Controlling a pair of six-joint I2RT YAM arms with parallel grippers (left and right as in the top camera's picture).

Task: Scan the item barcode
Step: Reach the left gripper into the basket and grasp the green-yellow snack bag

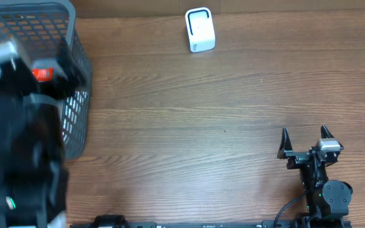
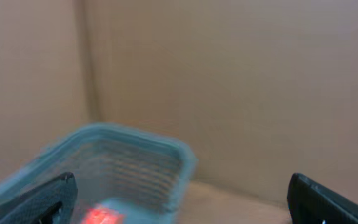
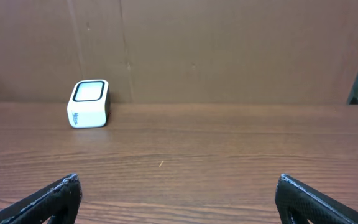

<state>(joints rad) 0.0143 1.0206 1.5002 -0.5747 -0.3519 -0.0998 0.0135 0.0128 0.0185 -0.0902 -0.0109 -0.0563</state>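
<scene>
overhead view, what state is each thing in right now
basket, upright on the table, orange item inside
orange item, lying in the basket, not gripped
scanner, standing at the far edge, nothing held up to it
left gripper, open and empty, by the basket, blurred
right gripper, open and empty, low near the front edge

Table [image 1: 189, 126] open between basket [image 1: 78, 120] and scanner [image 1: 199, 30]; basket walls block left.
</scene>
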